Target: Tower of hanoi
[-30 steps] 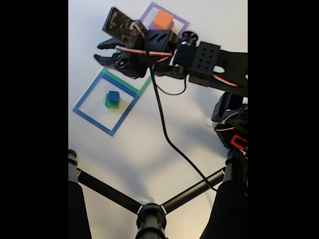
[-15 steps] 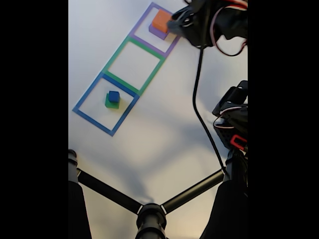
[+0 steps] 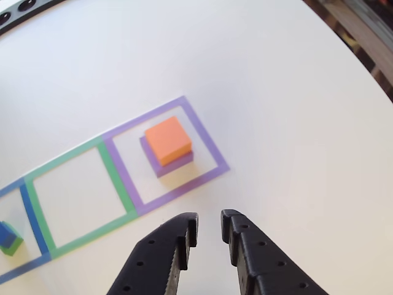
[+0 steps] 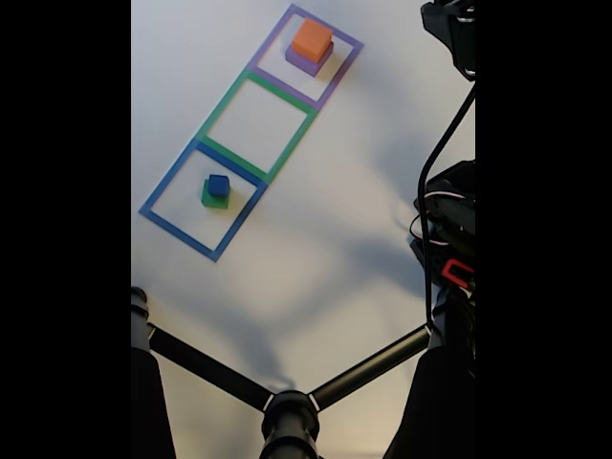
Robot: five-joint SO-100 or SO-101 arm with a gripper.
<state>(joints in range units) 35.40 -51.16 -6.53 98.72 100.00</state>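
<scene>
White table [image 4: 316, 239], orange cube [image 3: 167, 140] atop purple cube [image 3: 178, 165]

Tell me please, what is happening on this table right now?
A small robot arm is working on a block-stacking puzzle with three taped squares in a row. Its gripper hangs just outside the purple square, jaws slightly apart and holding nothing. In that square an orange block sits on a purple block. The green square in the middle has nothing in it. In the blue square, a blue block sits on a green block.
</scene>
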